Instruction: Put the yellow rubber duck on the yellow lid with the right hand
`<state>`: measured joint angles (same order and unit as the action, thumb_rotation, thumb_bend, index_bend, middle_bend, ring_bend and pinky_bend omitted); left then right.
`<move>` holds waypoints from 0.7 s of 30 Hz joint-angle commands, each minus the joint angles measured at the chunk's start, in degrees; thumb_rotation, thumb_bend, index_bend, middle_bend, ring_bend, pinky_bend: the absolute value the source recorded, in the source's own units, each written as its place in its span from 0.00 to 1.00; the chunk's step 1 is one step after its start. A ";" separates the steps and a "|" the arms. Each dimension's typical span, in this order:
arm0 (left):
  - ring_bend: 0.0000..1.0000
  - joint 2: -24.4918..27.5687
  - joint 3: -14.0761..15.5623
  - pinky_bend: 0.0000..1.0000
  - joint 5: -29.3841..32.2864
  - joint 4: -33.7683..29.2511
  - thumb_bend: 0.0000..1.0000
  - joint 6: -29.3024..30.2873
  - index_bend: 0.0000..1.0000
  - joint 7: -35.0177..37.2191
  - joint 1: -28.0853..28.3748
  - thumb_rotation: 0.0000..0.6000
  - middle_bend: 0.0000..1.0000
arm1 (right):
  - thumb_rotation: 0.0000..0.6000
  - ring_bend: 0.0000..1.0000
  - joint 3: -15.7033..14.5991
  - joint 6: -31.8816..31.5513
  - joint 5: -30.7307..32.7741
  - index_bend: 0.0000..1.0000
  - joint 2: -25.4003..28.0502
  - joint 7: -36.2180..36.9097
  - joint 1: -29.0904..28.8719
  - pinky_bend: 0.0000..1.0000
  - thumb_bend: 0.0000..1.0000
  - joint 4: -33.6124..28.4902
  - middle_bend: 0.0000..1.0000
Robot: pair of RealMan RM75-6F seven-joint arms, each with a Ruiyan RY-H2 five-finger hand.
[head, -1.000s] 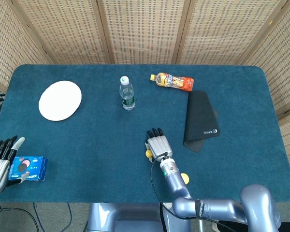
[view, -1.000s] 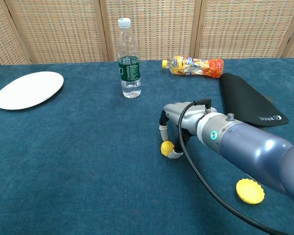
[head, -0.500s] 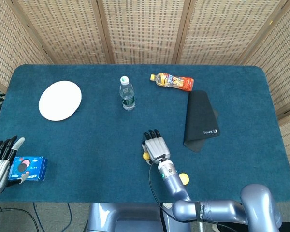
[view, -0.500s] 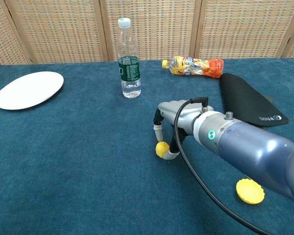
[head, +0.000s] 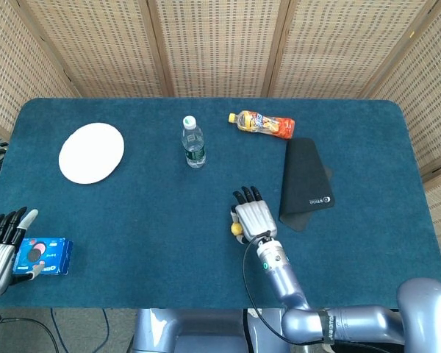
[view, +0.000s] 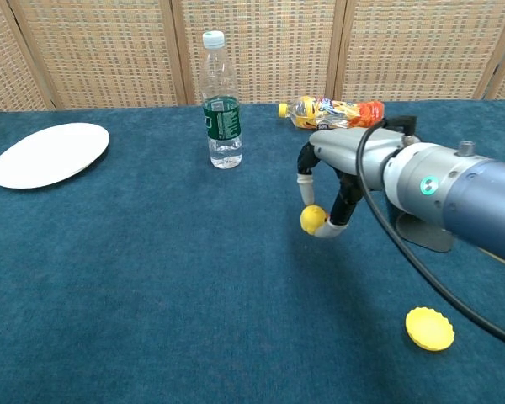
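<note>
The yellow rubber duck hangs clear of the blue table, pinched between the fingers of my right hand. The head view shows only a bit of the duck at the left side of the right hand. The yellow lid lies flat on the cloth near the front edge, to the right of the duck and nearer the camera. In the head view my forearm hides the lid. My left hand stays at the table's front left corner, fingers spread and holding nothing.
A white plate lies at the far left. A water bottle stands upright at the back, and an orange drink bottle lies beside it. A black pad is right of my hand. A blue packet lies by my left hand.
My right hand has lifted the duck nearly straight up off the cloth. The left hand and the lid have not moved.
</note>
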<state>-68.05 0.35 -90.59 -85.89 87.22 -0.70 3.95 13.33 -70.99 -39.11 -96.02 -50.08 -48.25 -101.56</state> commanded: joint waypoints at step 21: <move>0.00 -0.05 1.26 0.00 -3.11 -1.35 0.11 1.70 0.00 -2.32 -0.48 1.00 0.00 | 1.00 0.00 -17.15 -7.80 -19.20 0.57 8.09 9.09 13.32 0.00 0.19 -9.05 0.13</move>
<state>-68.10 1.61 -93.67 -87.20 88.97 -2.94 3.43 -2.67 -78.36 -56.70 -88.76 -42.08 -35.97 -110.27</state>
